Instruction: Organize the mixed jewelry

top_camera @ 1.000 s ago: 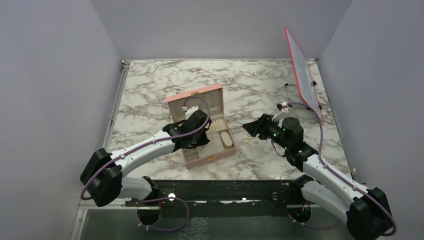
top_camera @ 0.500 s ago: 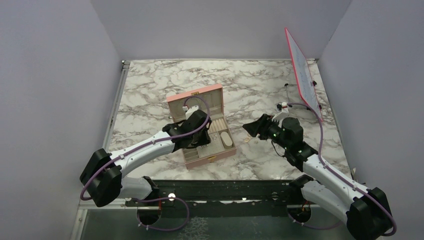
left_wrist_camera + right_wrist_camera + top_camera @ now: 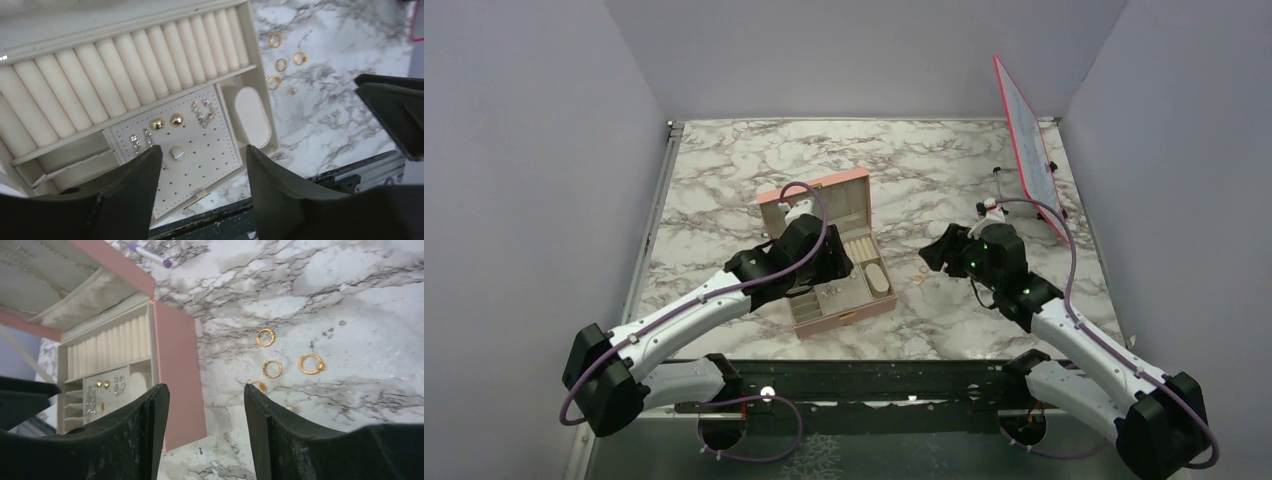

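Note:
The pink box (image 3: 862, 312) lies open mid-table. In the left wrist view its perforated panel (image 3: 200, 165) carries gold studs (image 3: 166, 121), silver earrings (image 3: 202, 112) and a pale stone piece (image 3: 177, 152). My left gripper (image 3: 203, 148) hangs open above that panel, holding nothing; from above the left gripper (image 3: 819, 262) is over the box's left half. Several gold rings (image 3: 272, 369) lie on the marble right of the box, also seen as gold rings (image 3: 280, 65). My right gripper (image 3: 205, 387) is open and empty, hovering near them beside the box wall (image 3: 177, 375).
The box lid (image 3: 814, 192) stands upright behind the tray of ring rolls (image 3: 125, 75). A pink-framed board (image 3: 1029, 140) leans at the back right wall. A purple-capped pen (image 3: 150, 256) lies beyond the box. A black rail (image 3: 874, 380) runs along the near table edge.
My left gripper has opened wide and lifted back from the earring panel, its arm shifting left. The right gripper has edged slightly away from the box and stays open.

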Controlling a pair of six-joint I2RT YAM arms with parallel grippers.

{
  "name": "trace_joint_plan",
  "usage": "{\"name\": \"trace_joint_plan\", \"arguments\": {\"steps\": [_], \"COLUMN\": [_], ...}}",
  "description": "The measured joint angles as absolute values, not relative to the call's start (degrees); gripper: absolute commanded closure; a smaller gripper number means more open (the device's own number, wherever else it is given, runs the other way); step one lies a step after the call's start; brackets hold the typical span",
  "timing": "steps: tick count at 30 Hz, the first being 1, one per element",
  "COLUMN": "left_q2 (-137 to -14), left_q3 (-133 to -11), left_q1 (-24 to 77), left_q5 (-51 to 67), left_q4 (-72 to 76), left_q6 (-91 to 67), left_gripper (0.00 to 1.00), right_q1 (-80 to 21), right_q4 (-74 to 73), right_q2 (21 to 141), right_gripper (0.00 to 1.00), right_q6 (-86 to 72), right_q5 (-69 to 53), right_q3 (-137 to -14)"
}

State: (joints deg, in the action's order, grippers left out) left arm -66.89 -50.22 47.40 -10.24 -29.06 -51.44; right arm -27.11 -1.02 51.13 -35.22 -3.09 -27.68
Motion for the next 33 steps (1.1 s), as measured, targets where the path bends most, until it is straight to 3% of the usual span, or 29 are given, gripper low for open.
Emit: {"name": "trace_joint_plan", "arguments": {"steps": [6, 11, 16, 23, 33], "left_q2": [-61.69, -61.14, -61.76, -64.42, -65.47], "left_q3": [-48.16, -45.76, -45.19, -44.10, -43.35], "left_q1": [47.40, 47.40, 47.40, 47.40, 47.40], "left_q5": [-10.61, -9.82, -7.14, -2.76, 0.45], "left_q4": [-21.71, -16.05, -10.48, -4.73, -2.00], "left_q6": [-48.77, -46.50, -44.66, -43.57, -43.53], "left_gripper": [0.09, 0.08, 0.14, 0.30, 0.38], "right_q1": [-27.11, -27.11, -27.11, -27.11, -27.11], "right_q4": [-10.37, -16.14, -18.61, -18.41, -17.02], "right_q2": [58.13, 66.50, 71.22, 72.64, 76.31], "right_gripper": [0.36, 0.36, 0.37, 0.48, 0.59], "right_q6": [-31.46, -28.73, -26.50, -24.75, -23.75], "right_q5": [2.04, 2.42, 2.28, 2.04, 2.09], "right_q3": [-33.45, -35.42, -35.51, -35.57, -36.27]}}
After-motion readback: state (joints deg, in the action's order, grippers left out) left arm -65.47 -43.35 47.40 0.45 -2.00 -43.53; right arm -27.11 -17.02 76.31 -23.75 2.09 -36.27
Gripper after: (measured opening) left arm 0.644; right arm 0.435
